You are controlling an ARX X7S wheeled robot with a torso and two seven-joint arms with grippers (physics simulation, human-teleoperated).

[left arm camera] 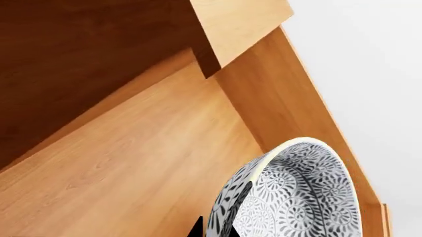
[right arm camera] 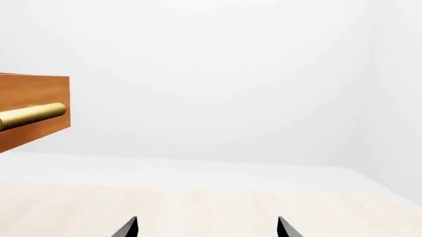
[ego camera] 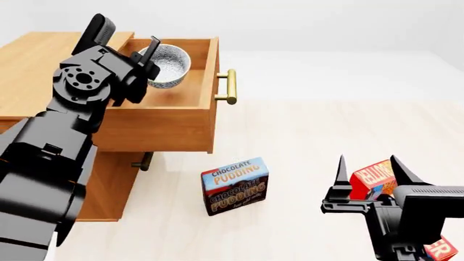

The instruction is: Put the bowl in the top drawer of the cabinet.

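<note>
The speckled white-grey bowl [ego camera: 169, 64] hangs tilted inside the open top drawer [ego camera: 163, 129] of the wooden cabinet [ego camera: 40, 60]. My left gripper [ego camera: 150, 56] is shut on the bowl's rim. In the left wrist view the bowl [left arm camera: 300, 197] fills the near corner, with the left gripper [left arm camera: 214, 228] pinching its wall above the drawer's floor [left arm camera: 132, 163] and close to a side wall [left arm camera: 283, 98]. My right gripper [ego camera: 368, 165] stands open and empty over the floor at the lower right; in its own view the right gripper [right arm camera: 207, 227] holds nothing.
A brass bar handle [ego camera: 229, 87] sticks out from the drawer front; the same handle [right arm camera: 33, 116] shows in the right wrist view. A chocolate pudding box [ego camera: 234, 185] stands on the floor before the cabinet. A red box [ego camera: 373, 179] lies behind the right gripper. The lower drawer's handle [ego camera: 145, 161] sits under the open drawer.
</note>
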